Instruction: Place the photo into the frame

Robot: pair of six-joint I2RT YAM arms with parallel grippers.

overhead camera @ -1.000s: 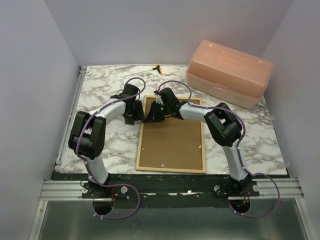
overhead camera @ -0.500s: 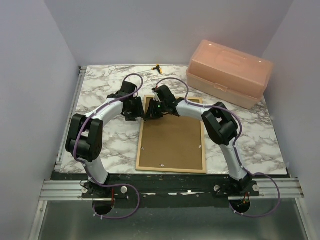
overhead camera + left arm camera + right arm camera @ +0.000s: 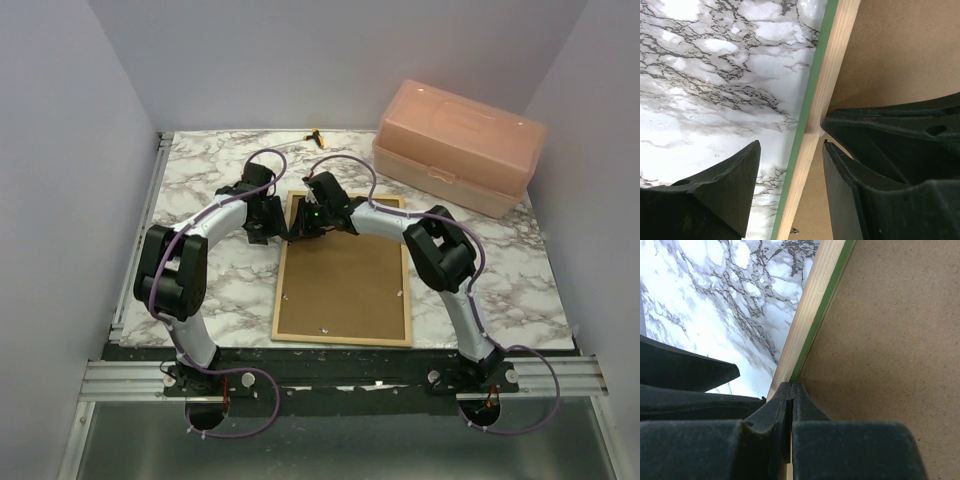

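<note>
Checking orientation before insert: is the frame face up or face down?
Face down: the frame shows bare wood rails around the brown backing panel; green shows only at its edge.

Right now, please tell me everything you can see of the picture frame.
The frame is a thin-railed rectangle lying flat on the marble table, long sides running away from the arms. Its upward face is pale bare wood; a green edge shows beside it. A brown board fills the opening. Near the far left corner, the open left claw straddles a rail, and the shut right claw points at the seam between rail and board.
</note>
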